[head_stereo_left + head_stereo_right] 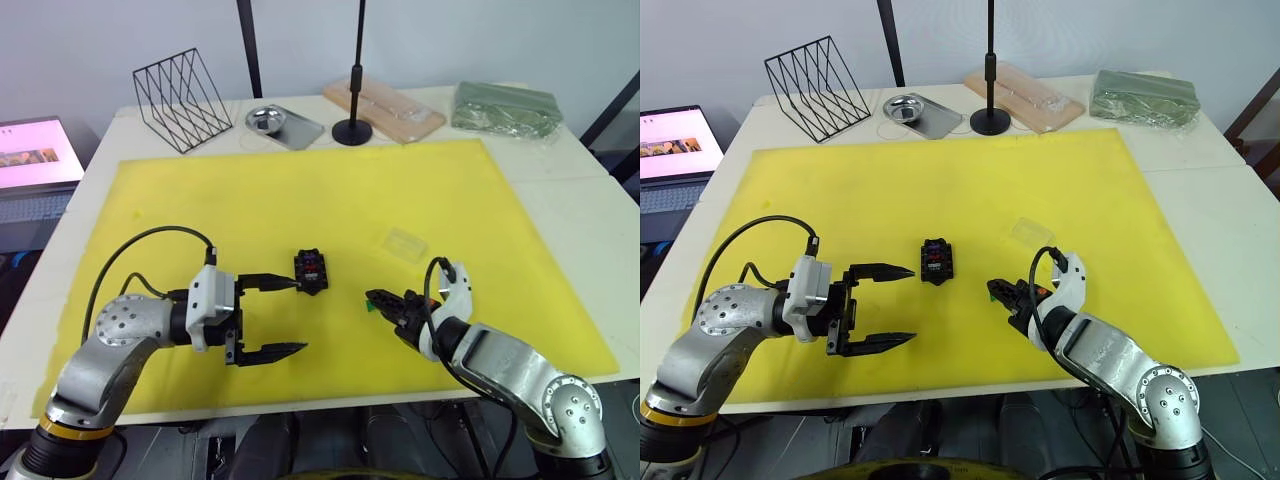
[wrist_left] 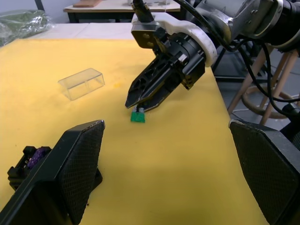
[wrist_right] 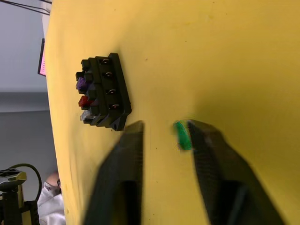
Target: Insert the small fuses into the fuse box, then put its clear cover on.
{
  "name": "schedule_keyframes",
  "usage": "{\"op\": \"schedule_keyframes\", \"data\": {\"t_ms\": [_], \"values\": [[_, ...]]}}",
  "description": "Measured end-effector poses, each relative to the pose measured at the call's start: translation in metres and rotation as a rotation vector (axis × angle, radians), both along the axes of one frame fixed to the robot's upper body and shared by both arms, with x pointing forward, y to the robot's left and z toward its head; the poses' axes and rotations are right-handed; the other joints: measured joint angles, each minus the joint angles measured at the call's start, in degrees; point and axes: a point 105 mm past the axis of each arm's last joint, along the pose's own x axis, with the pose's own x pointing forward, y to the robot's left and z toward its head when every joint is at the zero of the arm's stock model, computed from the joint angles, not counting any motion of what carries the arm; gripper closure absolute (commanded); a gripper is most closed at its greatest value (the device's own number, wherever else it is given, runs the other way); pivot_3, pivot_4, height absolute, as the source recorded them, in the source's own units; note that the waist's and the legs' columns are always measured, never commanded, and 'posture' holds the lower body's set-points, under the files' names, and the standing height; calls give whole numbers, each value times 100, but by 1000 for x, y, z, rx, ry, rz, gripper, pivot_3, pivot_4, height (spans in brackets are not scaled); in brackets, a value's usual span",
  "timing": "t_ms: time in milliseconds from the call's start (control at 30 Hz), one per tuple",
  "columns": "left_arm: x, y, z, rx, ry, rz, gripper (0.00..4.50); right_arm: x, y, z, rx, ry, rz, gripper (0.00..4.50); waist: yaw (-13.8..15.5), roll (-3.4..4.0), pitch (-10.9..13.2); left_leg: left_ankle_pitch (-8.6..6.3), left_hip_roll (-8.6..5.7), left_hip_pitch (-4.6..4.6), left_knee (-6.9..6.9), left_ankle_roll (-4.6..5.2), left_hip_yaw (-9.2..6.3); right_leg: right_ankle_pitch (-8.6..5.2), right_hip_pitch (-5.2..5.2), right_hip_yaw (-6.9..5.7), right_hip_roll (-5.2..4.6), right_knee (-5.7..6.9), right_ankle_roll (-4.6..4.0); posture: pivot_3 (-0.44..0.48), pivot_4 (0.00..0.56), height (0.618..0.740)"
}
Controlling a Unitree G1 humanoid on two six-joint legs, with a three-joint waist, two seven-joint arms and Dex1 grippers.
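While my right tool (image 1: 378, 300) sits low over the yellow mat (image 1: 300, 190), its fingers slightly parted, a green fuse (image 3: 182, 136) lies between the tips, against one finger; I see no grip on it. My left tool (image 1: 278, 317) is spread wide, one tip just beside the fuse box (image 1: 311, 270), which holds purple, red and grey fuses. Beyond the right tool lies the clear cover (image 1: 406, 243).
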Motion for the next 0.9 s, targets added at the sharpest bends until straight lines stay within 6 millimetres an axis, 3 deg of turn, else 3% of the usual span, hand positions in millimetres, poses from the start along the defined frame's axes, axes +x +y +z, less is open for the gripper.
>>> {"op": "schedule_keyframes", "data": {"t_ms": [167,233,333,433,533,633,900], "values": [[1,1,-1,2,3,0,0,-5,1,3,-6,-30,45,76,9,0,0,0,-1,-1,1,0,0,0,1,0,-1,-1,0,0,150,740],[2,0,-1,2,3,-3,0,-13,-3,3,-41,-67,121,30,18,1,-1,0,-3,-2,2,1,0,-3,6,-1,-2,-5,-3,0,150,740],[3,1,0,8,-8,-13,0,-30,-35,7,-198,-105,442,30,16,13,5,-4,-8,7,16,8,25,-10,36,0,-7,-26,-14,0,150,740],[4,2,-1,11,-10,-13,0,-35,-46,34,-267,-132,716,30,-21,7,13,-12,9,41,8,22,35,-13,59,-6,2,-29,-20,0,150,740],[5,1,0,15,-17,-27,0,-18,-43,67,-337,-297,895,30,-9,4,15,-24,17,62,2,40,43,-24,69,-9,17,-26,-25,0,150,740],[3,0,-3,25,-7,-45,0,4,-41,80,-358,-369,1040,30,-6,6,28,-28,14,56,1,46,47,-26,60,-11,13,-25,-16,0,150,740],[5,-1,-3,33,-19,-68,0,36,-31,49,-444,-369,1442,30,-1,-4,33,-21,1,-19,14,32,47,-7,-24,-6,-9,-7,14,0,150,740]]}}
